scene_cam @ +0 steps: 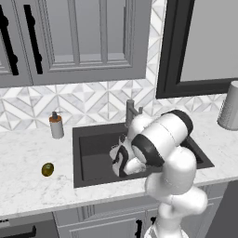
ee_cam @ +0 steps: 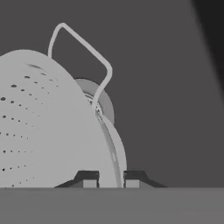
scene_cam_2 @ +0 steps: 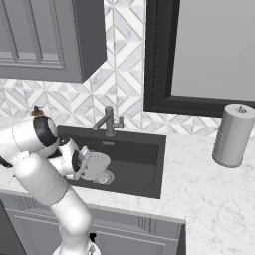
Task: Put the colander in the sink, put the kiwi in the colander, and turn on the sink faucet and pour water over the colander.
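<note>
**Mia:** Look, the robot's gripper (ee_cam: 111, 179) is down inside the sink (scene_cam: 90, 153). Its fingers (ee_cam: 89, 179) are clamped on the thin rim of the colander (scene_cam_2: 94, 164).

**Ben:** Is the colander flat?

**Mia:** No, it is tipped up on its side, low over the drain (scene_cam_2: 103, 177). I cannot tell if it touches the bottom.

**Ben:** What could go wrong?

**Mia:** I think if the fingers let go now, the colander could roll or land upside down, because it is tilted. Then the kiwi could not go in. It may also bump the sink faucet (scene_cam_2: 108, 121), which stands close behind at the back edge.

**Ben:** Where is the kiwi?

**Mia:** The kiwi (scene_cam: 47, 169) sits alone on the table (scene_cam: 32, 186), left of the sink and well apart from the colander.

**Ben:** Is anything in the colander?

**Mia:** From what I can see, nothing is in it. The sink holds just the colander and the robot's hand. I see no water coming from the faucet.

**Ben:** So the fruit and the water are not done yet.
</note>
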